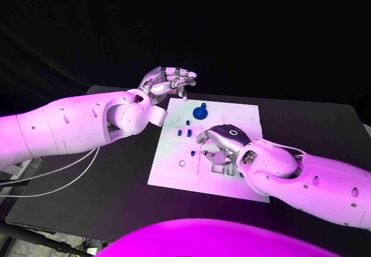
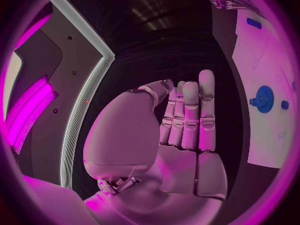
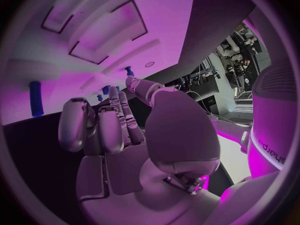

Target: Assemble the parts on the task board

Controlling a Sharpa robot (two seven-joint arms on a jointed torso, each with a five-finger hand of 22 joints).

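Here, both the left hand (image 1: 169, 80) and right hand (image 1: 222, 140) hold nothing, fingers apart; blue gear (image 1: 200, 113) lies flat.

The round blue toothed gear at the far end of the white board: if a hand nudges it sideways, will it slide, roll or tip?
The round blue toothed gear lies flat on the white task board, so it probably won't roll. It looks small and rigid, likely light, so it may skid. Its toothed rim may aid grip.

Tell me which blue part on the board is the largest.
The round blue gear near the board's far edge. The small blue pegs mid-board are far smaller.
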